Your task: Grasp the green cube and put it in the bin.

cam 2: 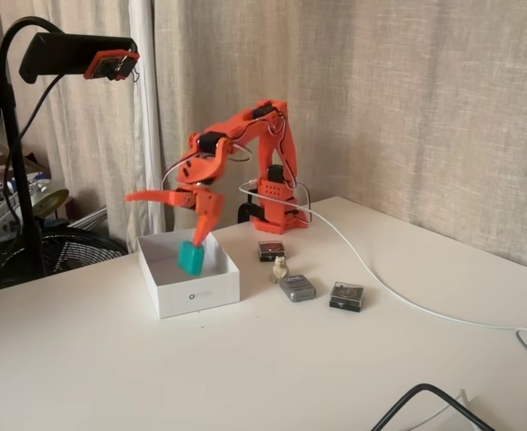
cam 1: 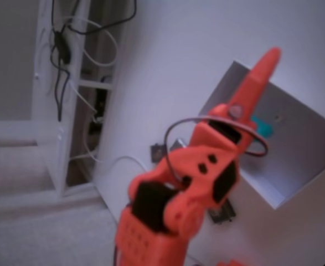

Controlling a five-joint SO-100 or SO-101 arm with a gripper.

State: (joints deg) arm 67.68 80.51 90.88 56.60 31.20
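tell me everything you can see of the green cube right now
The green cube is a small teal-green block with rounded corners, plain and unmarked, smooth like plastic. In the fixed view from the side it sits tilted inside the bin, with one finger of the open claw reaching down to its top; whether it rests on the floor is unclear. In the other fixed view only a teal sliver shows behind the arm.
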